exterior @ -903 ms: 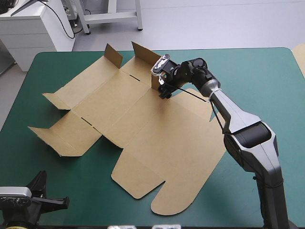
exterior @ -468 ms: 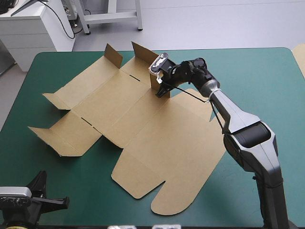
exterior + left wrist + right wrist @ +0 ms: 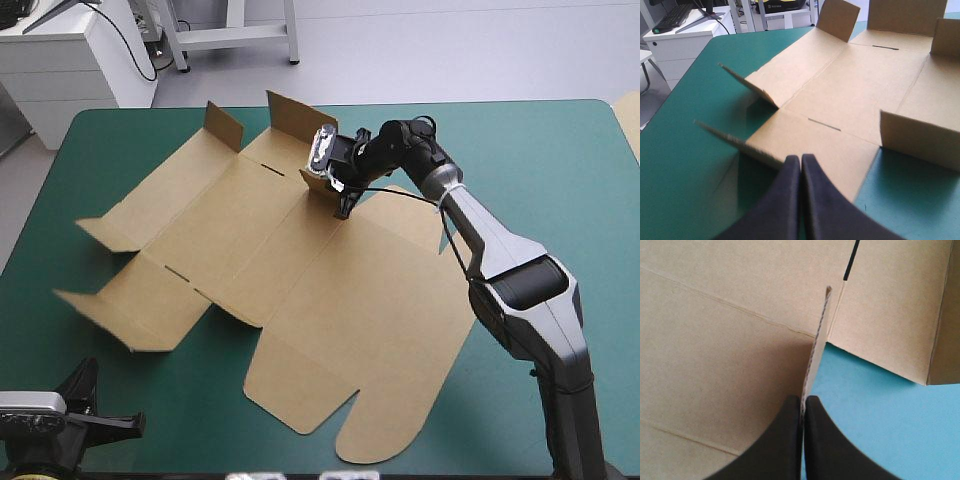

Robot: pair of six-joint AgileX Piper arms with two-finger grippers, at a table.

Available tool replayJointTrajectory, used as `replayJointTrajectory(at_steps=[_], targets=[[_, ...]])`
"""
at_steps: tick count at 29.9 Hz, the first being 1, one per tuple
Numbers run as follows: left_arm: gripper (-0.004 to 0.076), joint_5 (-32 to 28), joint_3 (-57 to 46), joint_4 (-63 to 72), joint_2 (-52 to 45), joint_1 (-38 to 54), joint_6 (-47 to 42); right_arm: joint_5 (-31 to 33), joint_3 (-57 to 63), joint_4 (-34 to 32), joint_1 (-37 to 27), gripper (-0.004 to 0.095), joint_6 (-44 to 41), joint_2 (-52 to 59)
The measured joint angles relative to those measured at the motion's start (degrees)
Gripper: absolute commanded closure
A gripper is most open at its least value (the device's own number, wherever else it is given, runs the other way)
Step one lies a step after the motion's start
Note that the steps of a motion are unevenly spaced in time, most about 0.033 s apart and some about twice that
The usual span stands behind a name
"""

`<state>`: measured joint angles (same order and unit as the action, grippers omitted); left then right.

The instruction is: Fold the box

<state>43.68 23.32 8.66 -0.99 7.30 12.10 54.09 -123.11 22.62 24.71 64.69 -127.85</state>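
Right gripper (image 3: 802, 407) is reaching across the box (image 3: 330, 300), pinching its upright flap (image 3: 817, 340) between its fingers (image 3: 782, 445); left gripper (image 3: 801, 167) is sitting clenched, empty.

One box, two tools, one tabletop.
A single brown box (image 3: 300, 270) lies on the one teal-green tabletop (image 3: 540, 160); of the two black-fingered tools, the left tool (image 3: 801, 159) is near left and the right tool (image 3: 803, 401) at the box's far side.

A teal-green table cover (image 3: 570, 170) lies flat, its far corners rounded.
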Motion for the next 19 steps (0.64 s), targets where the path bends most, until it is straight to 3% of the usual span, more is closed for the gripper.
replayJointTrajectory(at_steps=[10,19], targets=[[0.0731,0.0,0.0,0.0,0.0,0.0,0.0,10.12,-4.17,-0.39,2.9,0.0929,18.17,0.0],[0.0731,0.0,0.0,0.0,0.0,0.0,0.0,10.91,-4.63,-1.98,2.9,0.0923,18.2,0.0]])
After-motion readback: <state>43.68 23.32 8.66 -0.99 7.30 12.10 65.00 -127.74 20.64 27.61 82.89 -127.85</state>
